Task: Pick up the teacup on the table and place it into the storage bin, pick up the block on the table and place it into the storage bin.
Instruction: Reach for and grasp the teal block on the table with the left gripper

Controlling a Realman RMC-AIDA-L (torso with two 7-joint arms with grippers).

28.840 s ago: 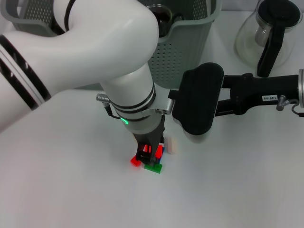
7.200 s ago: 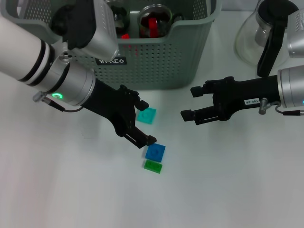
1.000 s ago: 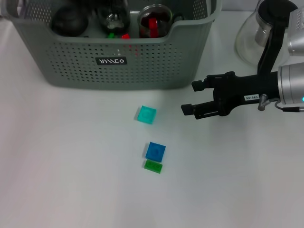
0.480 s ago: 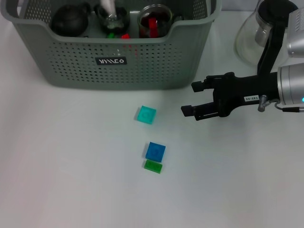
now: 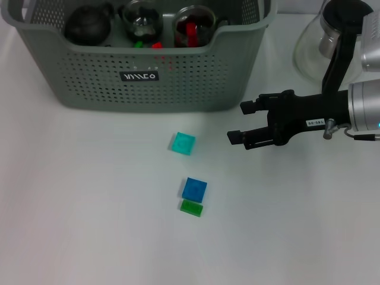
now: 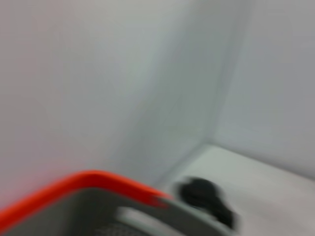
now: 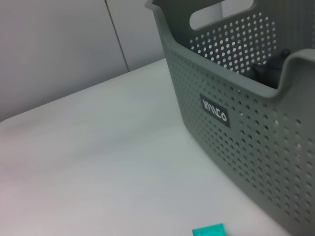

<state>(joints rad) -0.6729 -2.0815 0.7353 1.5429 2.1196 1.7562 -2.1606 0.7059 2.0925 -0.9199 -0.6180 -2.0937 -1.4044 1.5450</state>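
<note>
The grey-green storage bin (image 5: pixel 142 65) stands at the back of the table and also shows in the right wrist view (image 7: pixel 236 123). Inside it are two glass teacups (image 5: pixel 142 15), one of them (image 5: pixel 193 22) with a red block in it, and a black teapot (image 5: pixel 86 24). A teal block (image 5: pixel 183 143) lies on the table in front of the bin and shows in the right wrist view (image 7: pixel 209 231). A blue block (image 5: pixel 194 189) and a green block (image 5: pixel 191 208) lie nearer, touching. My right gripper (image 5: pixel 239 123) is open and empty, to the right of the teal block. My left gripper is out of view.
A glass pitcher with a black handle (image 5: pixel 332 41) stands at the back right, behind my right arm. The left wrist view is blurred and shows walls and an orange-rimmed grey edge (image 6: pixel 93 182).
A white part of my left arm that was over the left teacup in the bin has gone out of view. The right arm and the blocks have not moved.
</note>
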